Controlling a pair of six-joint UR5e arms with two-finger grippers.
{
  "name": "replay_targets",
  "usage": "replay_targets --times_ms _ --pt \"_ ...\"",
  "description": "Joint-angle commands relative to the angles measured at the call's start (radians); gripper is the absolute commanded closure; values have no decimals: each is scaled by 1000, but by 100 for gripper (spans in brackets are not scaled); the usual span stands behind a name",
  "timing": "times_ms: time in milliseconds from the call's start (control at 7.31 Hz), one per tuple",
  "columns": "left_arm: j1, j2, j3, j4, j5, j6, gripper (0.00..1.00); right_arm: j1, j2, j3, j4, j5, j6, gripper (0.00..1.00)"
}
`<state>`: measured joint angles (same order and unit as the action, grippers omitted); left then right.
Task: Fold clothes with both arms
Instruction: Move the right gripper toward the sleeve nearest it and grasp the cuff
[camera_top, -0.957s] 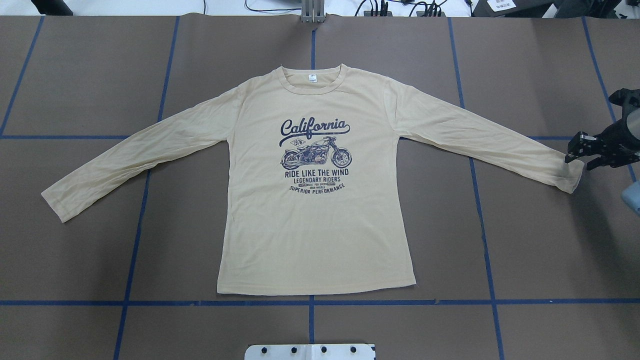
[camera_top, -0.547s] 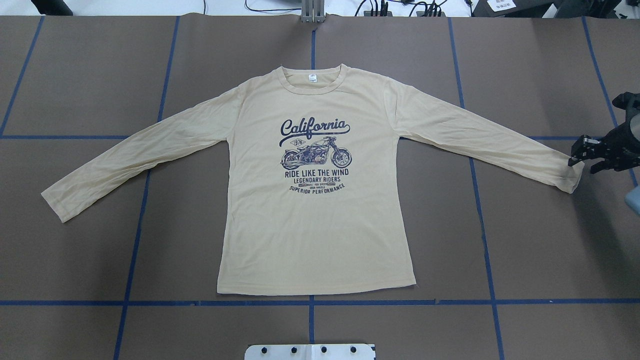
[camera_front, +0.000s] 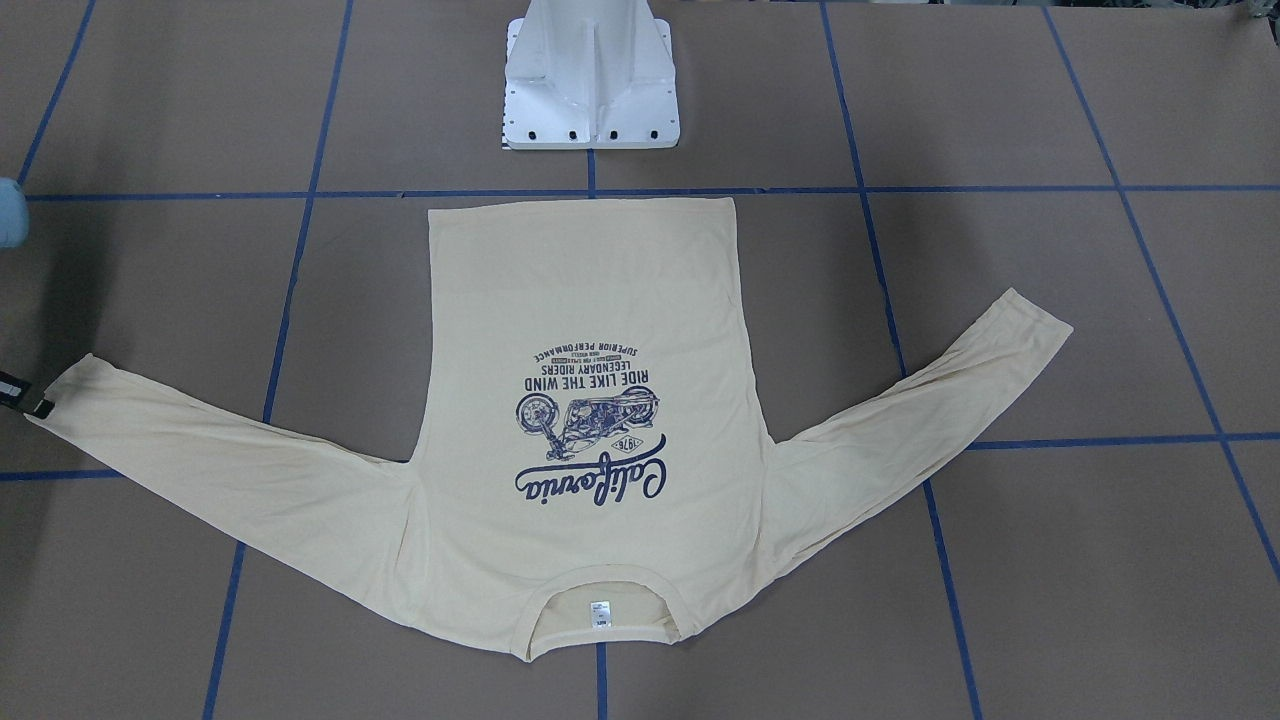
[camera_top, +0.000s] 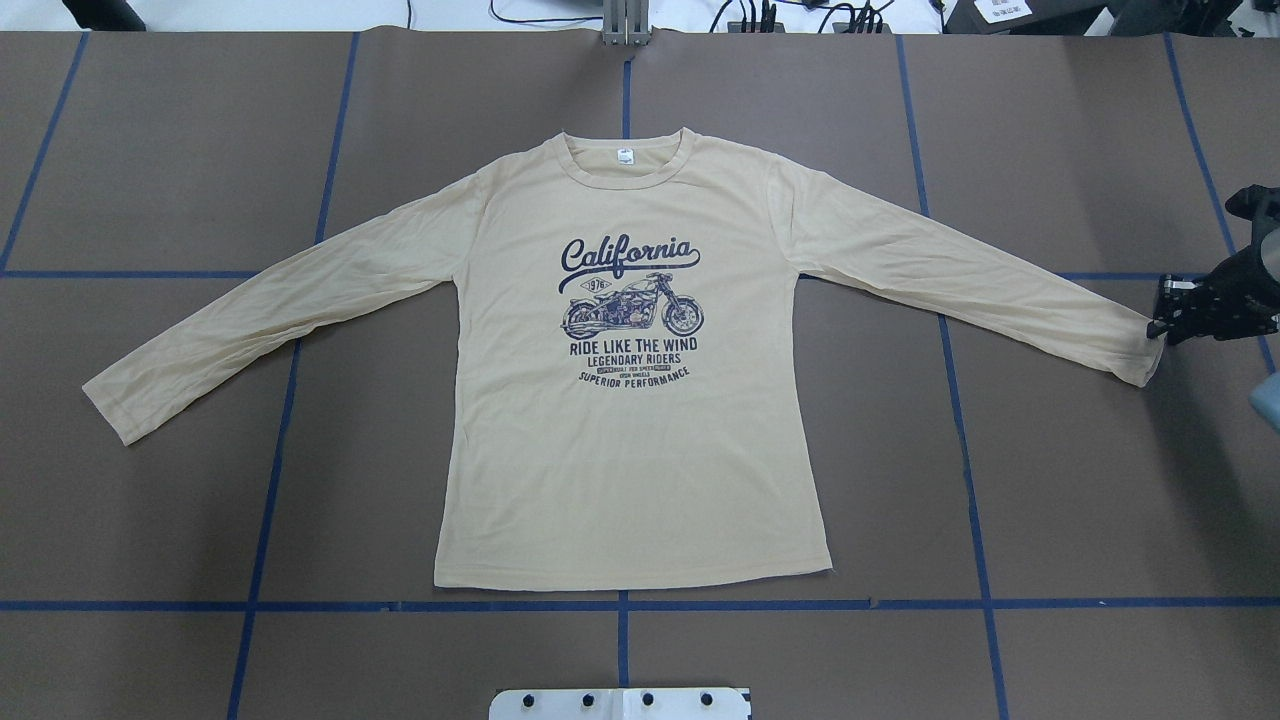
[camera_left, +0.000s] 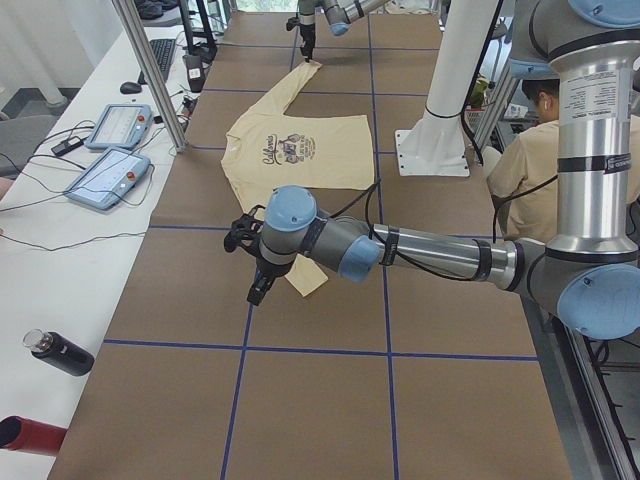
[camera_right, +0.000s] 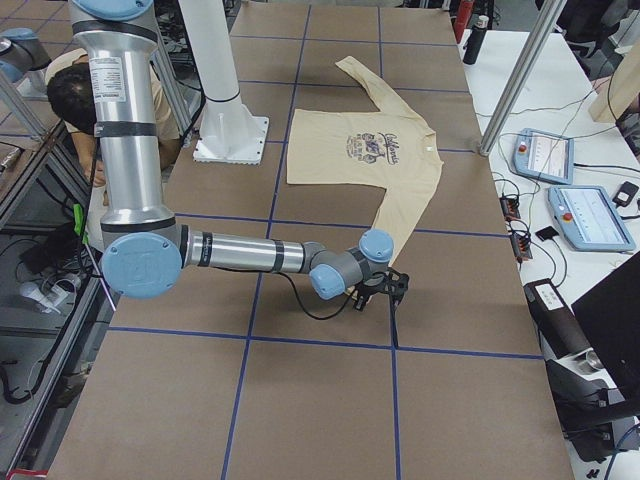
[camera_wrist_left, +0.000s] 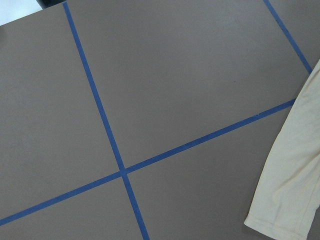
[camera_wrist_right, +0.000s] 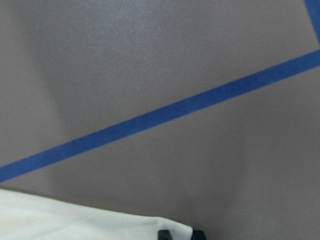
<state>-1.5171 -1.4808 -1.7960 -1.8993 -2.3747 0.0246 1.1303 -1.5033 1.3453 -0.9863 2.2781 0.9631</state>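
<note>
Since the black two-finger right gripper (camera_top: 1163, 324) looks clenched on the cuff corner of the pale cream-yellow long-sleeved T-shirt (camera_top: 630, 460) spread flat on the brown blue-taped table (camera_top: 1050, 480), lift slowly; the left gripper (camera_left: 256, 290) is empty, but whether it is open I cannot tell.

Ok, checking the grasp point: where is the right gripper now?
In the overhead view, the right gripper is at the far right edge, touching the T-shirt's sleeve cuff.

Item count:
- T-shirt (camera_top: 640, 480): one.
- Robot arms: two, namely the left arm (camera_left: 430, 255) and the right arm (camera_right: 250, 255).
- Pedestal base (camera_front: 590, 90): one.
- Control tablets: two, the far tablet (camera_left: 120, 125) and the near tablet (camera_left: 108, 178).
- Bottles: two, the black bottle (camera_left: 60, 352) and the red bottle (camera_left: 25, 435).
- Seated person (camera_left: 525, 160): one.
</note>
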Motion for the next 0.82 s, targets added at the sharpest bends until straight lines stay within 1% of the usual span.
replay_targets --times_ms 0,273,410,547,684 --pt "0 1 1 0 -3 0 0 -1 12 0 -3 9 0 100" --pt "0 11 0 -1 -3 0 0 -1 15 11 -6 17 2 100" --pt "0 14 -2 -1 -4 0 0 5 15 37 -9 35 2 100" --pt "0 16 -8 -1 -4 -2 0 14 0 107 -17 43 6 100" --pt "0 14 -14 -3 -6 -2 0 13 -9 195 -28 41 98 100"
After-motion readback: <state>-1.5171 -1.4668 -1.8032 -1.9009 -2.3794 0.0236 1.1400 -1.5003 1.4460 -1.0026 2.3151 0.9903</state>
